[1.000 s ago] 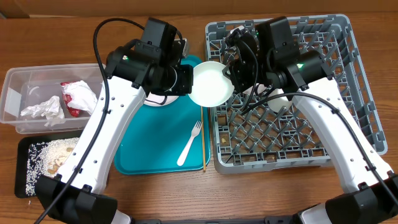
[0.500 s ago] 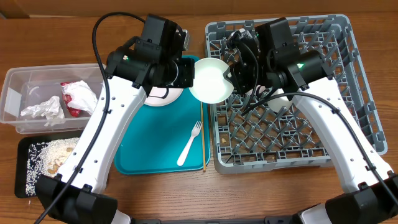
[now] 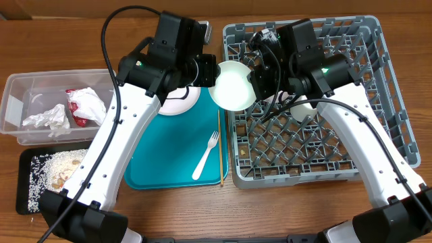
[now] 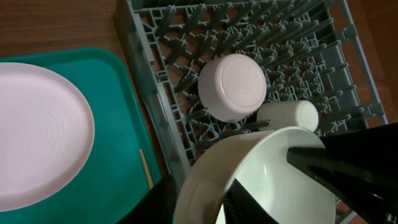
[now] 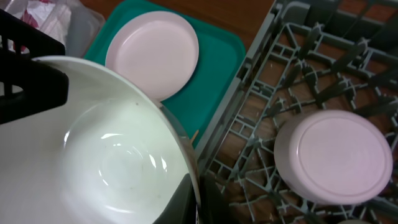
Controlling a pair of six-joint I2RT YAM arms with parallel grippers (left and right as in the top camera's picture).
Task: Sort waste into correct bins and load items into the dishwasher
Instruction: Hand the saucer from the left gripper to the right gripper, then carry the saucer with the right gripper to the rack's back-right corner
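A white bowl hangs tilted over the left wall of the grey dishwasher rack, between both arms. My right gripper is shut on its right rim. My left gripper still straddles the left rim, its jaws parted with a thin gap showing beside the rim. In the rack an upturned pink bowl rests beside a small white cup. A pale pink plate lies on the teal tray.
A white fork and a wooden chopstick lie on the teal tray's right side. The clear tub at the left holds crumpled paper and a red-and-white wrapper. The black tray holds beige scraps.
The bowl has shifted right and slightly back, toward the rack. The right gripper has closed on its rim, and the left jaws have loosened from it.
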